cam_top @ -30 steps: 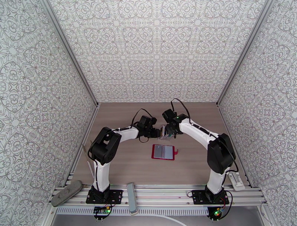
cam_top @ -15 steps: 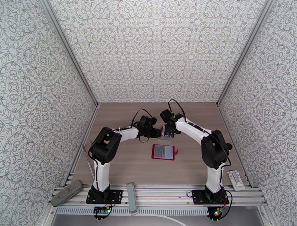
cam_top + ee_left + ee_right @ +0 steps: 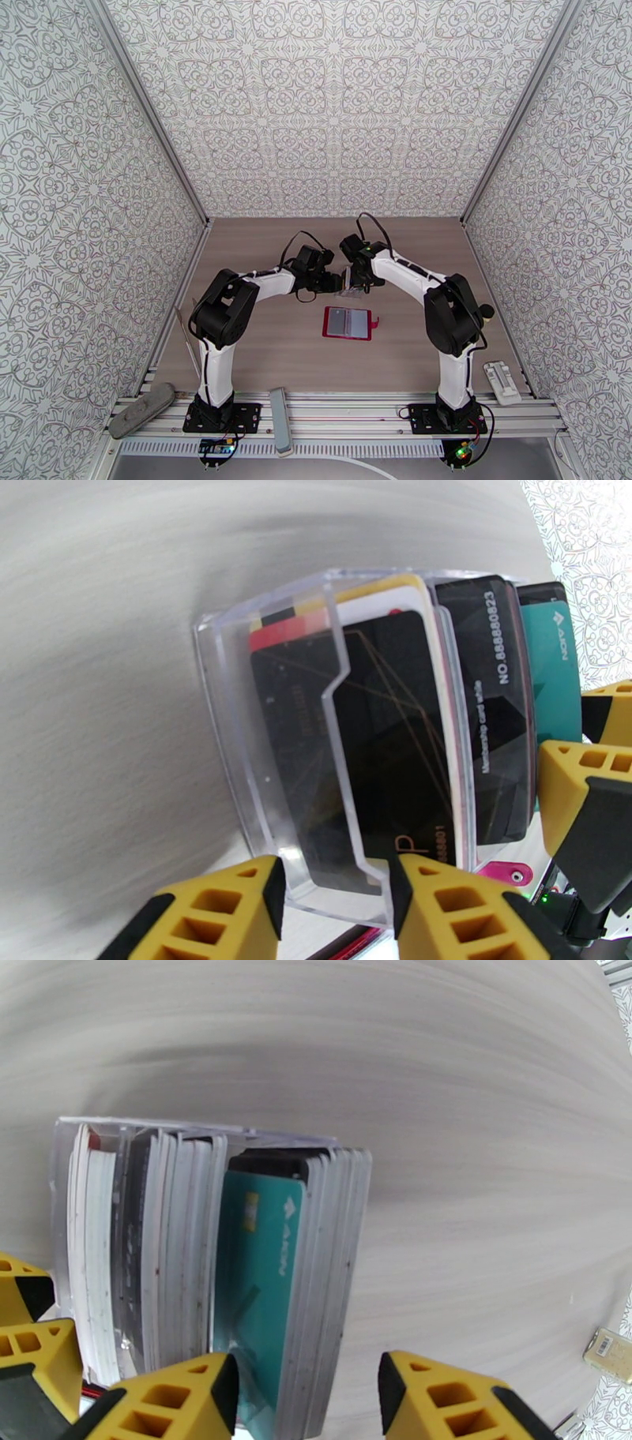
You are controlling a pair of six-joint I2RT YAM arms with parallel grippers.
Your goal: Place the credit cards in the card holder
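The credit cards stand on edge in a clear plastic rack at mid-table. A black card is in front, a second black card behind it, then a teal card. My left gripper is shut on the rack's near end. My right gripper is open and straddles the teal card and several more cards, with a gap at its right finger. The two grippers meet at the rack. The card holder, a red wallet, lies open and flat just in front of them.
A grey bar and a grey oblong object lie on the front rail at left. A white device sits at the front right. Patterned walls close in three sides. A small beige item lies on the table.
The right arm's elbow has swung left and its jaws have narrowed a little around the cards. The left arm, the rack and the wallet have stayed put.
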